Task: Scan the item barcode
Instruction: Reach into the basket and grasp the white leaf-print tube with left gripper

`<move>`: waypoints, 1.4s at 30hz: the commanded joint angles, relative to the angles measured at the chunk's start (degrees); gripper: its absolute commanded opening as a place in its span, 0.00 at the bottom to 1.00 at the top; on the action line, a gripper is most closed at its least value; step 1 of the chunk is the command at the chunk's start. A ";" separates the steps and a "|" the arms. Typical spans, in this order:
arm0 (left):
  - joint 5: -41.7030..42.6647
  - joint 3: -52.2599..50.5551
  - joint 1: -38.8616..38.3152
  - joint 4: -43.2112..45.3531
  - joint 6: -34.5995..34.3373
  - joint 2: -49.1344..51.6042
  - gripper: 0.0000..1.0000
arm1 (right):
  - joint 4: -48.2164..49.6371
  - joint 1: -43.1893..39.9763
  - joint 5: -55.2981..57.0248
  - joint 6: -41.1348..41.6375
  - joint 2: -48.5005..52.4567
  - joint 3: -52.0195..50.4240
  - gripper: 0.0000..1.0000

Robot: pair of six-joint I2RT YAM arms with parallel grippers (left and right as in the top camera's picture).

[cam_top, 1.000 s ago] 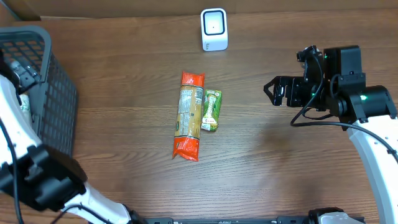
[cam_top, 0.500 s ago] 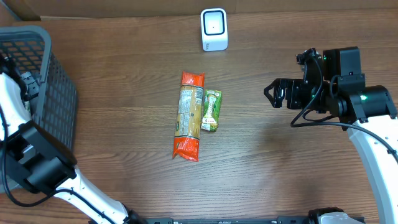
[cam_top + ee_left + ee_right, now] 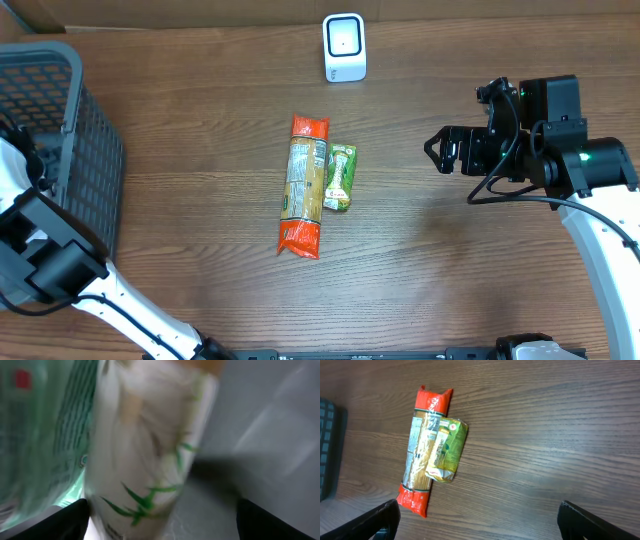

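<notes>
Bare table (image 3: 400, 270) lies between my right gripper (image 3: 440, 150) at the right of the overhead frame and the pasta packet (image 3: 305, 185) and green packet (image 3: 340, 177), which touch at centre. The scanner (image 3: 344, 47) stands apart at top centre. The basket (image 3: 70, 130) blocks the upper left, and a white packet (image 3: 150, 445) crowds close ahead of my left gripper (image 3: 165, 522).

The spaghetti packet (image 3: 304, 186) lies at the centre of the surface (image 3: 200, 100), with the small pouch (image 3: 340, 176) touching its 3 o'clock side. The barcode scanner (image 3: 345, 47) stands at 12 o'clock, well apart. The basket (image 3: 60, 120) sits at the 9 o'clock edge, and the right end effector (image 3: 432, 150) hangs at 3 o'clock.
</notes>
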 commanded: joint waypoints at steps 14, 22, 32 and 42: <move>0.68 -1.55 0.83 -3.56 -4.76 5.35 0.04 | -0.63 0.33 -0.33 0.17 -0.04 1.38 1.00; 1.92 1.79 -0.81 -8.83 -10.69 3.23 0.04 | -0.11 0.33 -0.35 0.15 -0.04 1.38 1.00; 3.96 14.32 -1.31 -15.15 -16.00 -9.99 0.04 | -0.09 0.33 -0.33 0.13 -0.02 1.38 1.00; 13.18 18.32 -5.05 -15.63 -17.90 -32.44 0.04 | -0.09 0.33 -0.33 0.13 -0.04 1.38 1.00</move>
